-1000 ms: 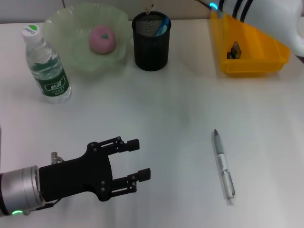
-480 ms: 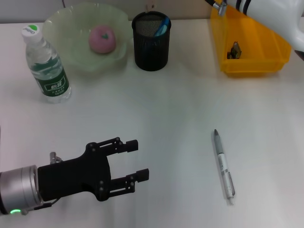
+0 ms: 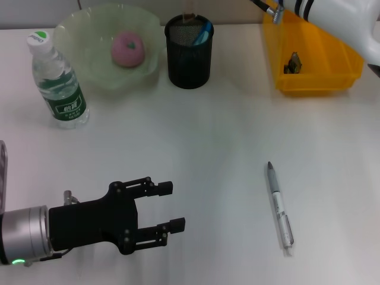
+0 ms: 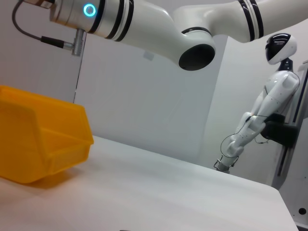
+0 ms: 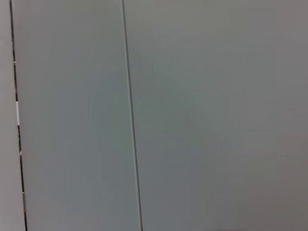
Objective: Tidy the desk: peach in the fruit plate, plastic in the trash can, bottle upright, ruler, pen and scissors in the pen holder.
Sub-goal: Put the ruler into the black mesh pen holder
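The silver-grey pen (image 3: 279,205) lies flat on the white desk (image 3: 225,130), right of centre. My left gripper (image 3: 172,206) hovers low at the near left, open and holding nothing, well left of the pen. Inside the pale green fruit plate (image 3: 80,29) rests the pink peach (image 3: 128,48). The bottle (image 3: 57,80) stands upright beside it. Blue scissors handles (image 3: 203,32) stick out of the black mesh pen holder (image 3: 189,56). A small dark crumpled piece (image 3: 293,63) lies in the yellow trash can (image 3: 314,77) (image 4: 43,144). The ruler is hidden. My right arm (image 3: 335,18) is raised over the trash can.
A narrow grey object (image 3: 3,172) shows at the desk's left edge. In the left wrist view the right arm (image 4: 144,26) spans the top, and a white humanoid figure (image 4: 269,96) stands by the wall beyond the desk. The right wrist view shows only a wall.
My left gripper has stayed about where it was, still open. The right arm has shifted a little at the top right.
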Motion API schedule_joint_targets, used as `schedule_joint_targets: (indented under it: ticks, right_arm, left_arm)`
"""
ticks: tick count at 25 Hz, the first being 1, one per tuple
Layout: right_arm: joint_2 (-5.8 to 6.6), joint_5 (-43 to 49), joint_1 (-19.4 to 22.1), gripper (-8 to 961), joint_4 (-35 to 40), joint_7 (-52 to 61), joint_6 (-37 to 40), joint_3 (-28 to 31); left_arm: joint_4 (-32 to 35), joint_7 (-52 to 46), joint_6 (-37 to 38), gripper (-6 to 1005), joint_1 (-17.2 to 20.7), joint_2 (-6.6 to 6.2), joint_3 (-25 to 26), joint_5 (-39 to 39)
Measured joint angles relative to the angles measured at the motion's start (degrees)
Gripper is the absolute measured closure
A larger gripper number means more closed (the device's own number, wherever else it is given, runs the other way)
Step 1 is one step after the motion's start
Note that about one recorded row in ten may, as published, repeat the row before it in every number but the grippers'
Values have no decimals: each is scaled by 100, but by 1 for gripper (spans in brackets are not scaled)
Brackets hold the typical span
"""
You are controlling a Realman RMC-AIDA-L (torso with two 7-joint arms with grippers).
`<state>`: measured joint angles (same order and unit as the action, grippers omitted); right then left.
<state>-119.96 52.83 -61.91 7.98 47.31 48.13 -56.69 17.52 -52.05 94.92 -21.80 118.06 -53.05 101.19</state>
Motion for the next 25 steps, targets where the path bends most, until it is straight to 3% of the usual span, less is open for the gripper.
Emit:
schedule_joint_targets:
  ticks: [25]
  right_arm:
    - [-1,14,-93,571,-202,277,-394,-147]
  left_arm:
    - [8,-128,-47,290,-142,31,-131,150]
